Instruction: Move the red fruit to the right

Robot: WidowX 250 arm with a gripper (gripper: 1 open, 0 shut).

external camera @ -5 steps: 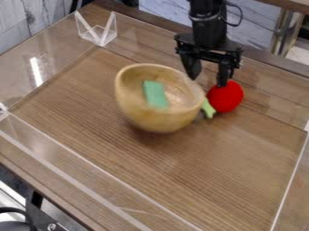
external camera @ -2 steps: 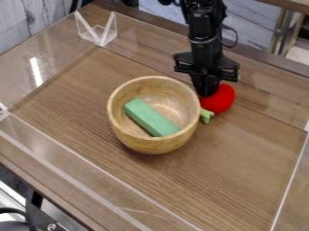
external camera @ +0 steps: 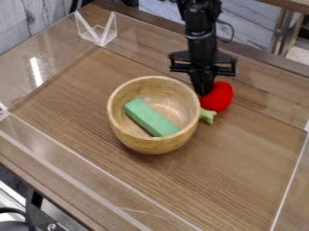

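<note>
One view: a single camera looked down across the counter from its near side.
Counter [external camera: 182,180]: brown wood-grain top, bare over most of its near half.
Walls [external camera: 49,63]: clear plastic panels stood along the counter's edges, catching pale reflections.
Stand [external camera: 97,29]: a small clear folded plastic piece sat at the far left, well apart from everything else.
Room: dark furniture legs and a pale floor showed beyond the far edge; dark gear showed at the lower left corner, too dim to name.
Bowl [external camera: 126,126]: a round wooden bowl sat upright near the middle of the counter.
Block [external camera: 150,116]: a flat green block lay tilted inside the bowl.
Fruit [external camera: 219,97]: the red fruit sat on the counter just beside the bowl's right rim, its green top toward the bowl and about touching it.
Arm [external camera: 200,23]: a black arm came down from the top edge, nearly upright.
End effector [external camera: 201,87]: its fingers were clenched together, pointing down at the fruit's left side by the leafy top; whether they pinched the fruit could not be told.
In the way: the bowl stood close on the fruit's left; open wood lay to its right up to the clear wall.
</note>
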